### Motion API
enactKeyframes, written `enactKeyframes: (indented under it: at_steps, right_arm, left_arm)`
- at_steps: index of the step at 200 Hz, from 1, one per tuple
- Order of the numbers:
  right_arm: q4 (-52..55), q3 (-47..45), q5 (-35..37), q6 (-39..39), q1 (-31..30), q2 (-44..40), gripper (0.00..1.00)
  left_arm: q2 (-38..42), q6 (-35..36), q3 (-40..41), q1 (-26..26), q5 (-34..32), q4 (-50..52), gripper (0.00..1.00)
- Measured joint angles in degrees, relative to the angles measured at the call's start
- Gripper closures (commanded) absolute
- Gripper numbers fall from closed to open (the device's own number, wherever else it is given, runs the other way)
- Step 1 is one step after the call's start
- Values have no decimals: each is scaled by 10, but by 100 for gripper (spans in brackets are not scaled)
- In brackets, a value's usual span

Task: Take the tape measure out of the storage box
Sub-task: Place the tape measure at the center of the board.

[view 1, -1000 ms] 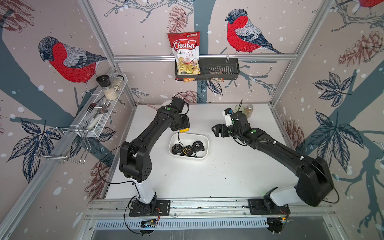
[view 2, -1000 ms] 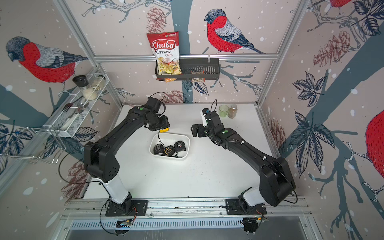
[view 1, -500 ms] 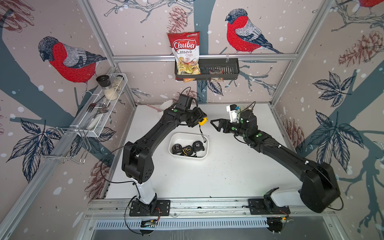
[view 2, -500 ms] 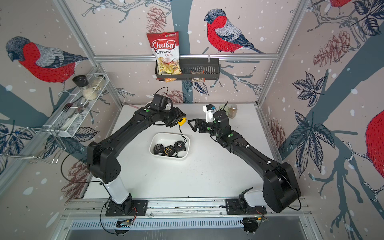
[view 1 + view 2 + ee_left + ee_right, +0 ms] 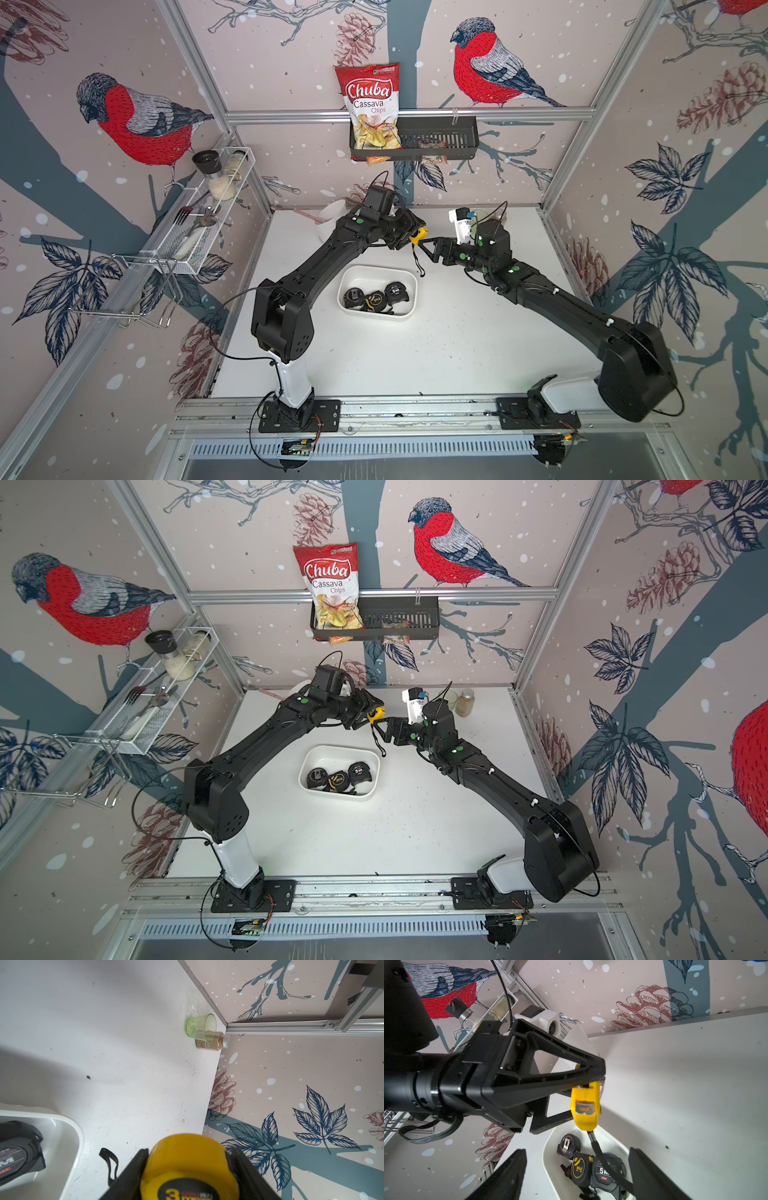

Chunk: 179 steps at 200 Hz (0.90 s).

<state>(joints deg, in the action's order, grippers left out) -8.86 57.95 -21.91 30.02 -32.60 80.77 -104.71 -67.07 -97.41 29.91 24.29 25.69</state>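
Where left gripper (image 5: 188,1154) clamps tape measure (image 5: 187,1169), label (image 5: 184,1192) cropped

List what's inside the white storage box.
The storage box holds three tape measures: a black one clip-side up, a black-and-yellow one, a grey 5M one. Its floor beneath them is covered. The yellow tape measure is outside, in the left tool.
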Motion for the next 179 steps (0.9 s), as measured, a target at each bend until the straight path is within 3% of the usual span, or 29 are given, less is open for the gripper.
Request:
enactKeyframes:
  at_steps: [71, 179]
  right_arm:
    - [0, 18, 14, -3, 0, 37, 40]
    - [-29, 40, 24, -13, 0, 67, 57]
  left_arm:
    - [-1, 1, -5, 7, 13, 10, 100]
    - [-1, -3, 2, 11, 37, -2, 100]
